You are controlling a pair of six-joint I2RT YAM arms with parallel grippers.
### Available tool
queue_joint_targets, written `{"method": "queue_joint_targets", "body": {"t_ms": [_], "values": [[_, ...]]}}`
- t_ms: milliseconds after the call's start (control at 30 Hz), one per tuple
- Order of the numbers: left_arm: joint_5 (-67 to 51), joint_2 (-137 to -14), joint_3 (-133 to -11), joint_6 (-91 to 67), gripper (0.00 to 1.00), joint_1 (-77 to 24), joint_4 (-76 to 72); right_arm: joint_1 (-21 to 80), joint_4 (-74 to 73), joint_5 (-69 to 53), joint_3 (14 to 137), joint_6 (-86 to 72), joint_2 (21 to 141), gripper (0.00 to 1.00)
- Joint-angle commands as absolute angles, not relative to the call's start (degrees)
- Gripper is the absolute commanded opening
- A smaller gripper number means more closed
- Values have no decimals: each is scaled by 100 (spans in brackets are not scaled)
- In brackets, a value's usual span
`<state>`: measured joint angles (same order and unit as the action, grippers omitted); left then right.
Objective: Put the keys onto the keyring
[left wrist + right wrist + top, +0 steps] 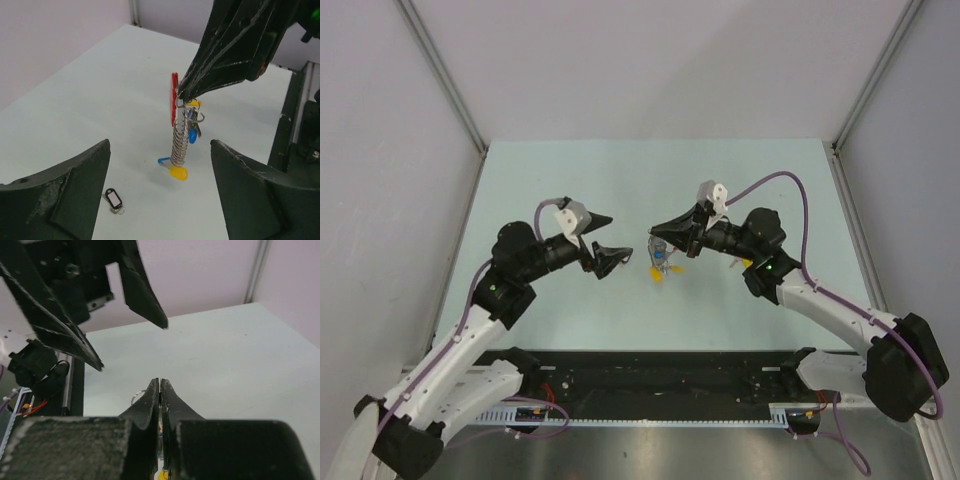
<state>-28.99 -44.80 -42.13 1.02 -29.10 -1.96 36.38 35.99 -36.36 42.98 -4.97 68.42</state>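
Observation:
My right gripper (182, 94) comes in from the upper right and is shut on the top of the keyring (178, 142). The keyring hangs upright, and its lower end is well above the table. A blue-tagged key (192, 135) and a yellow tag (179, 173) dangle from it. A black-tagged key (114, 200) lies loose on the table, just inside my left finger (65, 195). My left gripper (160, 150) is open and faces the keyring with nothing between its fingers. From above, the left gripper (620, 238) and the right gripper (653, 232) almost meet over the keyring (662, 262).
A short blue piece (164, 160) sticks out beside the ring's foot. In the right wrist view the shut right gripper (160, 384) points at the left arm's fingers (145, 295). The pale table (650, 170) is walled on three sides.

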Motion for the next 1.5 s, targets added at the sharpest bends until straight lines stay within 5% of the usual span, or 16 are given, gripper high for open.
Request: {"method": "queue_joint_targets", "body": {"t_ms": [0, 700, 1467], "values": [[-3928, -4974, -4544, 623, 84, -2874, -747, 3402, 4298, -4631, 4324, -554, 6645, 0], [-5291, -5739, -4764, 475, 40, -2918, -1151, 3401, 4623, -5590, 4316, -659, 6812, 0], [-5370, -5862, -4957, 695, 28, -3208, -457, 3516, 4298, -5476, 4315, -475, 6899, 0]]}}
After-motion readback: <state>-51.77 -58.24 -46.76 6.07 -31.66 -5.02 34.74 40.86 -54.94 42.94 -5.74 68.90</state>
